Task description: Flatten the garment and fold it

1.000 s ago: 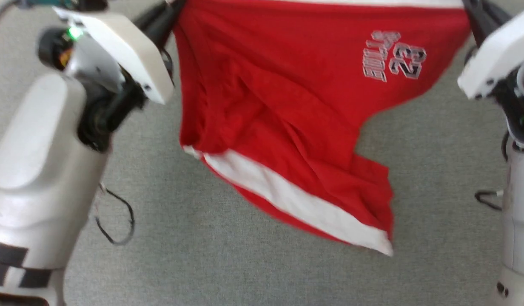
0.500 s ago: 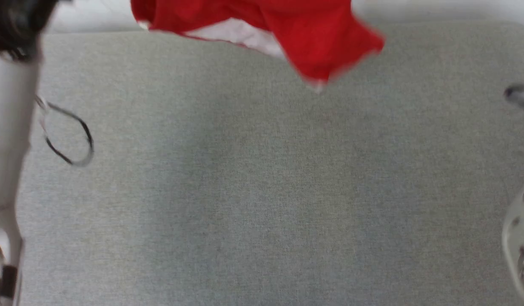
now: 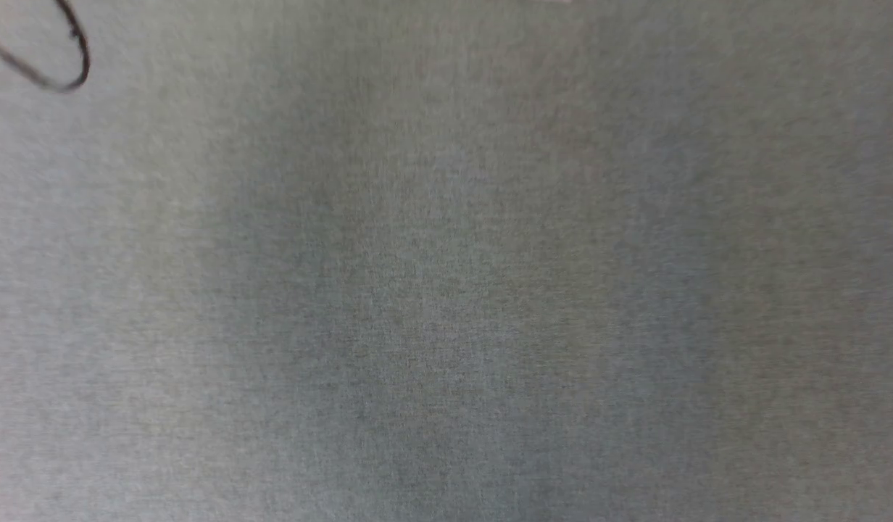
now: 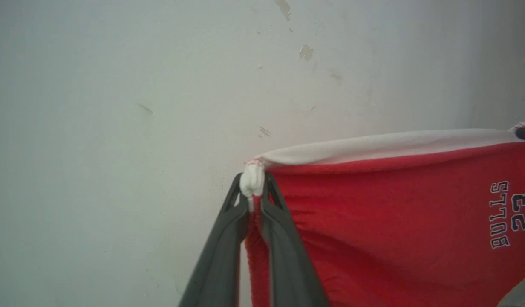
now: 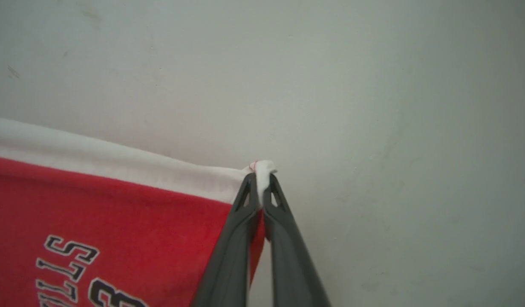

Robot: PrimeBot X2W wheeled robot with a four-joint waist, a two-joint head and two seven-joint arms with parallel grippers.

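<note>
grey felt tabletop lies below; against a pale wall, left gripper and right gripper each pinch a garment corner, stretching it taut to flatten.

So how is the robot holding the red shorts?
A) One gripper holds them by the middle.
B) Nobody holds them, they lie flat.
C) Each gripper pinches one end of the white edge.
C: the left gripper and the right gripper each pinch a corner of the white edge, with the shorts stretched between them.
</note>
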